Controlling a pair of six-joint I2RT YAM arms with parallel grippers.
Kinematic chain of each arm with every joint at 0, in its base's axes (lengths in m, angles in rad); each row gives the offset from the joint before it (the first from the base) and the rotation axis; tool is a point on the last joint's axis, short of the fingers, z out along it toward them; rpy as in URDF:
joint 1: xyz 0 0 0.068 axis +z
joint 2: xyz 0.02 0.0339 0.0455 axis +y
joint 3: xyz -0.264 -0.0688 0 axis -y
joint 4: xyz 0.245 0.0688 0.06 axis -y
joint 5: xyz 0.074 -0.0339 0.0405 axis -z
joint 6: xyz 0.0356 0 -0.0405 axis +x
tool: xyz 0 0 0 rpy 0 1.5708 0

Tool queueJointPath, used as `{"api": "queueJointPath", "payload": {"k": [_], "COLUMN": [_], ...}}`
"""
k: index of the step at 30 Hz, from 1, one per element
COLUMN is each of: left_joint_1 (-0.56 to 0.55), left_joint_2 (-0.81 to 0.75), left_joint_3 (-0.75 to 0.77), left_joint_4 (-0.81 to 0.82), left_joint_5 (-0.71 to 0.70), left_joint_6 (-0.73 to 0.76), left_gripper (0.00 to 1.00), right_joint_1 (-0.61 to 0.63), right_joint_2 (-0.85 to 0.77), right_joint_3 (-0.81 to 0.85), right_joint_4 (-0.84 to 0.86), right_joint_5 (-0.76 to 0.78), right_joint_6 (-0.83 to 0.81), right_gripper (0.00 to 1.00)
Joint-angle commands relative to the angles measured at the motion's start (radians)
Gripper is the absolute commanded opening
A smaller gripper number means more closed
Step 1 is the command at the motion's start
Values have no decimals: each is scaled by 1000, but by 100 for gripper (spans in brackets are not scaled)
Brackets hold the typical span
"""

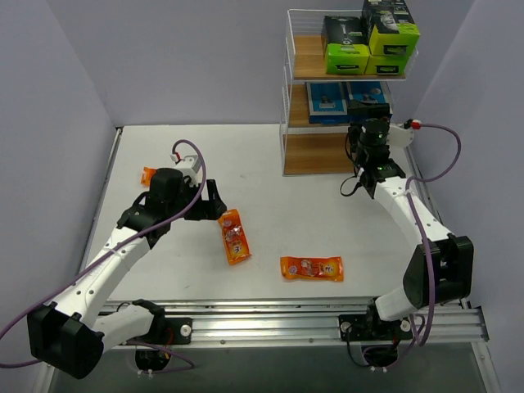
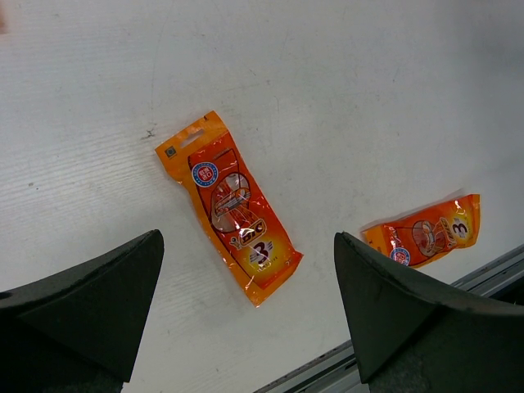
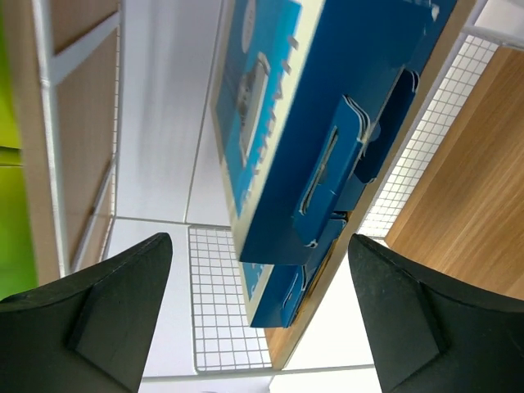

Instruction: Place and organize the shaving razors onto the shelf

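At far left, a small orange razor packet (image 1: 148, 174) lies on the white table (image 1: 327, 213), partly hidden behind your left arm. Your left gripper (image 1: 214, 203) hovers above the table with its fingers (image 2: 106, 303) spread wide, holding nothing. Just below it, a second orange packet (image 1: 235, 237) lies flat, its long side running toward the arm bases. In your left wrist view it sits in the gap between the two fingers without touching either. A third orange packet (image 1: 311, 268) lies crosswise near the table's front edge, well apart from both grippers.

At right rear stands the three-tier shelf (image 1: 288, 98) with wooden boards in a white wire frame. Its top tier carries the black-and-lime-green razor boxes (image 1: 346, 45), some stacked two high. The middle tier holds two blue razor boxes (image 1: 327, 100) side by side.

Your right gripper (image 1: 372, 129) sits at the front right corner of the shelf, level with the middle tier. Its fingers (image 3: 106, 311) are parted wide and grip nothing. The blue boxes fill your right wrist view, overlapping on the board just beyond the fingertips, against the wire grid. You cannot tell from that view whether a box touches either finger.
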Motion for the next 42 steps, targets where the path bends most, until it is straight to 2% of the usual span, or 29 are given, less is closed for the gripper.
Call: {"api": "queueJointPath", "payload": {"k": [1,14,20,25,34,42], "left_joint_1": [1,9,11,12,17,20], "left_joint_2": [-19,-8,-5,-4,-2,4], "left_joint_3": [47,56,56,58,58,58], "left_joint_4": [2,-4,-5,-5,-4,-4], "left_joint_5": [6,20,29,34,43,50], "left_joint_6": [8,13,14,14,13,13], "left_gripper": [94,94,94,94,94,94], "right_joint_1": [-18,-87,-117,-130,-134,-134], "right_joint_2": [-71,-156,-169,-157,-78,-24], "right_joint_3": [38,4,-4,-10,33,62], "right_joint_4": [-16,-115,-135,-108,-73,-30], "right_joint_5": [-47,-165,-217,-235,-275,-291], "right_joint_6": [-35,-31,-34,-34,-31,-18], "right_gripper": [84,83,73,56,48,44]}}
